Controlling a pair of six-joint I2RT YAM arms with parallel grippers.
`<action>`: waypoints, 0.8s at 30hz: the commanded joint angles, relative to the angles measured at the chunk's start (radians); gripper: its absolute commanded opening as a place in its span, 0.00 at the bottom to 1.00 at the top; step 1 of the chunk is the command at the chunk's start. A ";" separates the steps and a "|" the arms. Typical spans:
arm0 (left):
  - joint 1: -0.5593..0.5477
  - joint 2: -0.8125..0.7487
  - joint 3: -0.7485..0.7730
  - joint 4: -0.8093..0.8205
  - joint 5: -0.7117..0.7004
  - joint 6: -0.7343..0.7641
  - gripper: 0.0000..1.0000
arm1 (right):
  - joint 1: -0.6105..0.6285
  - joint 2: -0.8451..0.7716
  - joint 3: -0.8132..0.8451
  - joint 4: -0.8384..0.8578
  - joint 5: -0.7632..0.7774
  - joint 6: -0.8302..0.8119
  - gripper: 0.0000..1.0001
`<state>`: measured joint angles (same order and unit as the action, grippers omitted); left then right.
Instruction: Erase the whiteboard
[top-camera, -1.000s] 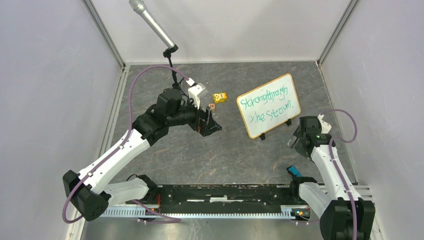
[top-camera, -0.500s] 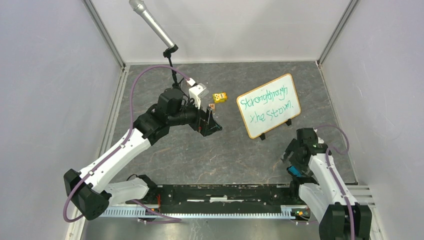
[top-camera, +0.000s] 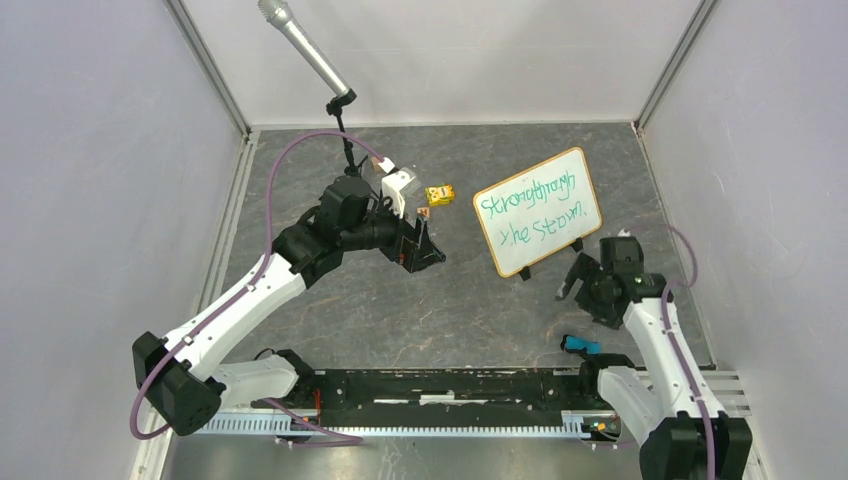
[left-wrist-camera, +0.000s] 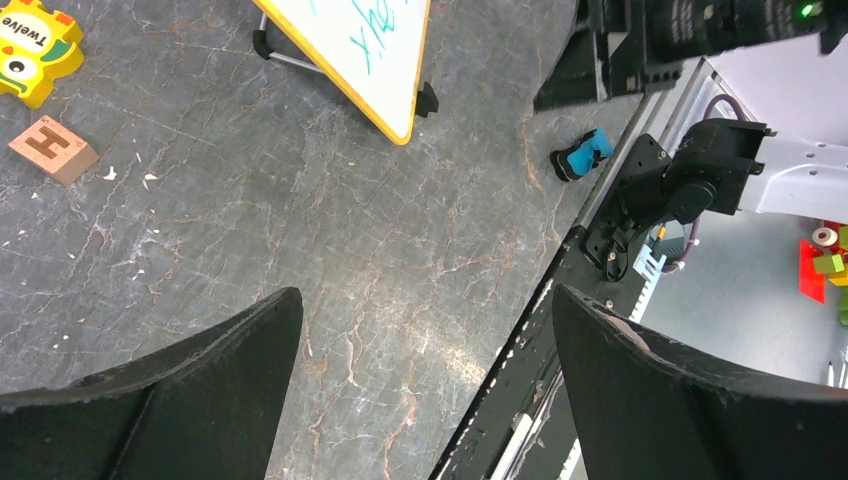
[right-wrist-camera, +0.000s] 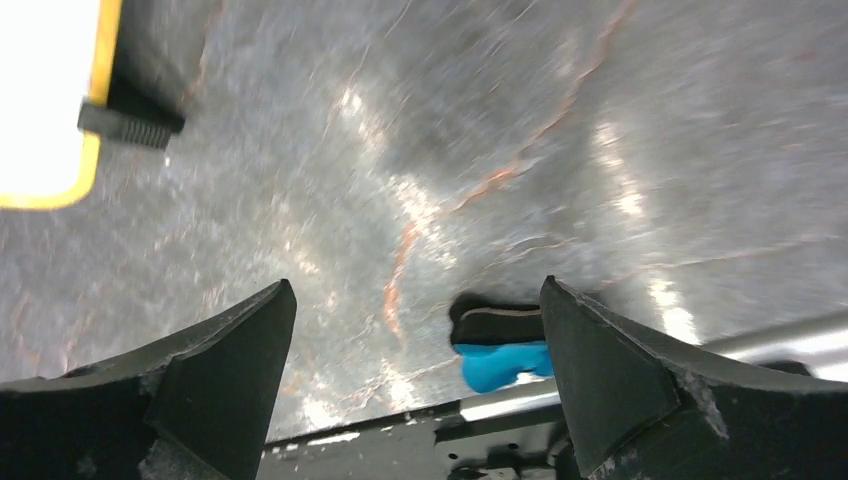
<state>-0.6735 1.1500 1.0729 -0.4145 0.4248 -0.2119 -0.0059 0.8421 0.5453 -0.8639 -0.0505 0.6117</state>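
As neither pincer held anything yet, the list ran from the near rail (top-camera: 440, 385) outward.
- Item: small blue-and-black eraser (top-camera: 581, 345), lying on the table (top-camera: 400, 300) just beside the rail, untouched.
- Item: right gripper (right-wrist-camera: 415, 300), jaws spread and empty, hanging above and a little beyond the eraser, likely lining up to fetch it.
- Item: left gripper (left-wrist-camera: 425, 300), jaws likewise wide apart, nothing between them, hovering mid-table, apparently kept clear.
- Item: the whiteboard (top-camera: 537, 211), right of centre on black feet, green handwriting unerased.
- Item: lettered wooden block (left-wrist-camera: 53, 149) and yellow toy (top-camera: 439, 194), beyond the left gripper.
- Item: microphone (top-camera: 300, 45), at the back
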 joint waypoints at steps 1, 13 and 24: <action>0.006 -0.007 0.018 0.019 0.010 0.014 1.00 | -0.001 0.056 0.129 -0.198 0.328 -0.013 0.98; 0.004 -0.023 0.015 0.023 0.009 0.011 1.00 | -0.019 0.034 0.049 -0.323 0.176 0.077 0.98; 0.003 -0.026 0.015 0.023 0.011 0.009 1.00 | -0.019 0.078 0.002 -0.199 -0.018 0.034 0.98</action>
<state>-0.6735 1.1454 1.0729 -0.4145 0.4240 -0.2119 -0.0235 0.8917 0.5774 -1.1183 0.0692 0.6487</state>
